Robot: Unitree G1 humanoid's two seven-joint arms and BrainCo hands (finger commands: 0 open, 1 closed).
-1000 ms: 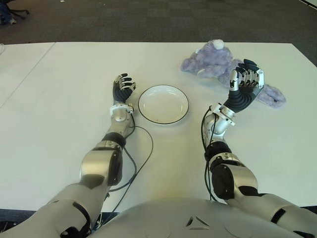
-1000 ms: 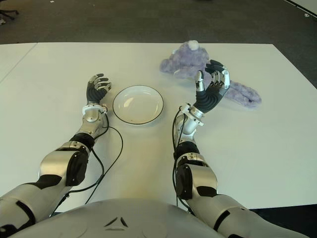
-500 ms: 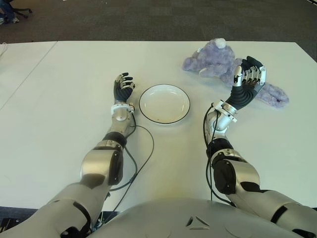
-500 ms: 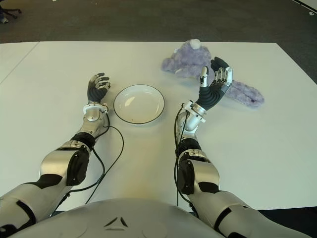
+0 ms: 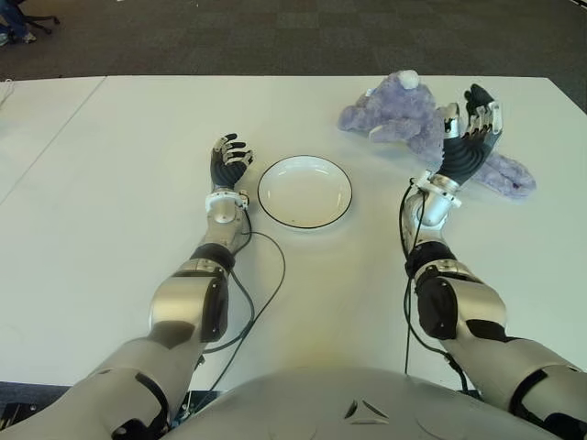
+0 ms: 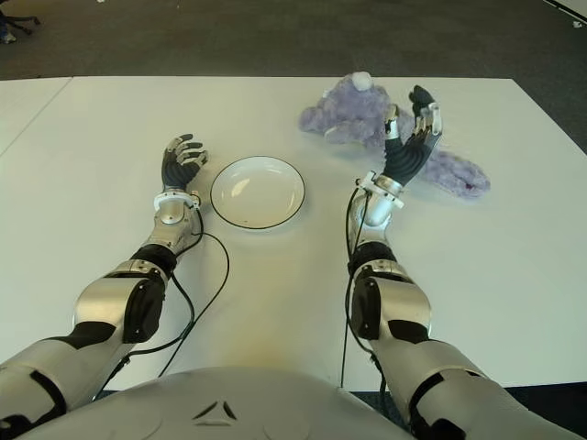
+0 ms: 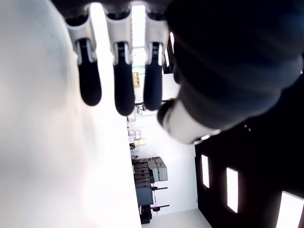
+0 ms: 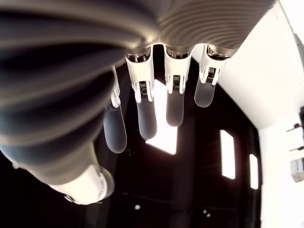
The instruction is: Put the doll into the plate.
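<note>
On the white table, near the robot, a black cable runs along the left forearm and makes a loop on the table surface. The left hand is seen just beside the left side of the plate; its fingers are relaxed and a little bent, and it holds nothing. The plate is white with a dark rim, it has nothing inside, and it stands between the two arms.

The right hand is raised above the table, to the right of the plate and further from the robot. Its palm faces left and its fingers are stretched out and loose, with nothing inside them. The purple doll lies on the table behind this hand, well apart from the plate. The hand covers the middle part of the doll in the eye views, and I cannot tell if they touch.
</note>
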